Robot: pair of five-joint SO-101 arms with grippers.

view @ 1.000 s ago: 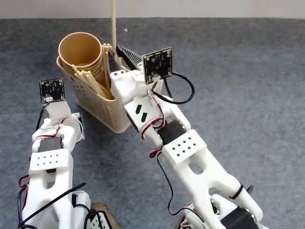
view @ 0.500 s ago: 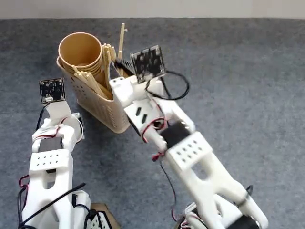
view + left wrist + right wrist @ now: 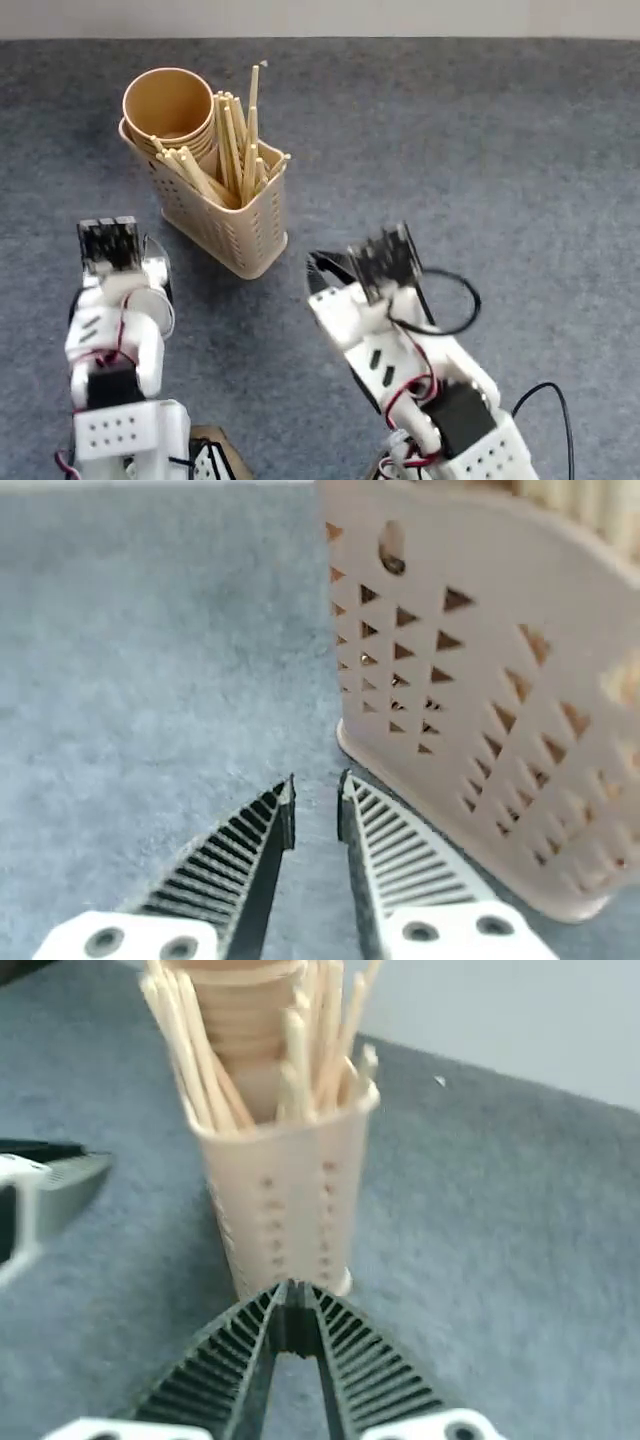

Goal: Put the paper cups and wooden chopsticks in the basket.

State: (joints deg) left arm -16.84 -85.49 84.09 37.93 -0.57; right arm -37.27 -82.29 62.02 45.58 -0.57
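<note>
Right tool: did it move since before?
Yes. In the high view the right tool pulled back from over the basket, toward the arms' bases.

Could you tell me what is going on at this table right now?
The paper cups and wooden chopsticks stand in the basket on the grey table. Neither arm holds anything: the left gripper is slightly open near the basket's wall, and the right gripper is shut, facing the basket but apart from it. The task looks done.
</note>
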